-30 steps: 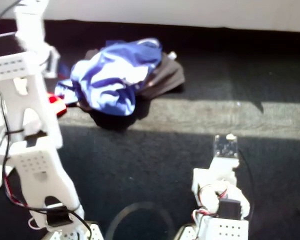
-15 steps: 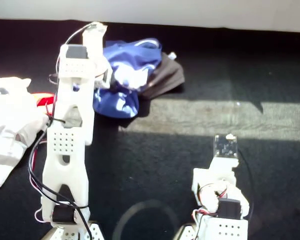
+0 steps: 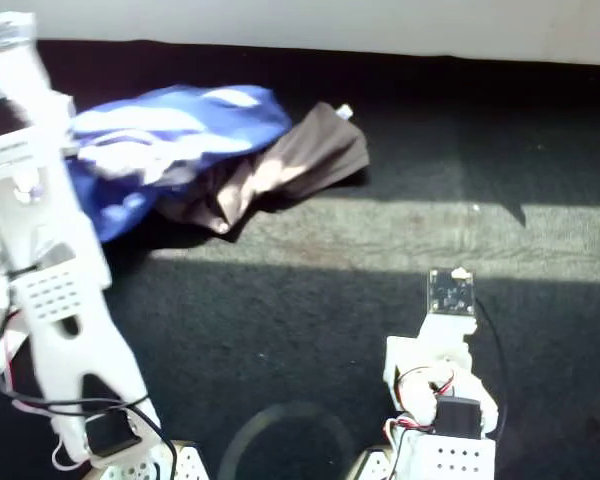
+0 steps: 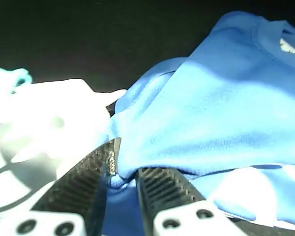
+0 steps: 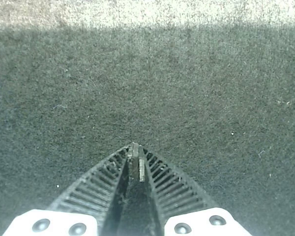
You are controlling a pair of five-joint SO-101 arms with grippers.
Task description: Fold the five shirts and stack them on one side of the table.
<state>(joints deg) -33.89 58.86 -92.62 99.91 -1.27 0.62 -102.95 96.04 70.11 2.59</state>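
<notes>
Left claw (image 4: 124, 164): clamped on an edge of the blue shirt (image 3: 170, 130), which is stretched across the upper left of the high view, partly over a brown shirt (image 3: 310, 155). White cloth (image 4: 49, 113) lies just beside.

Right claw (image 5: 134, 157): together, empty, over the table (image 3: 310, 330) at lower right.

Judged step: separating the blue shirt for folding.

Next move: spread it flat on open table without dragging the brown shirt.

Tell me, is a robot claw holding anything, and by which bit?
The left gripper pinches the blue shirt by a fold near its edge. The right gripper is shut on nothing.
</notes>
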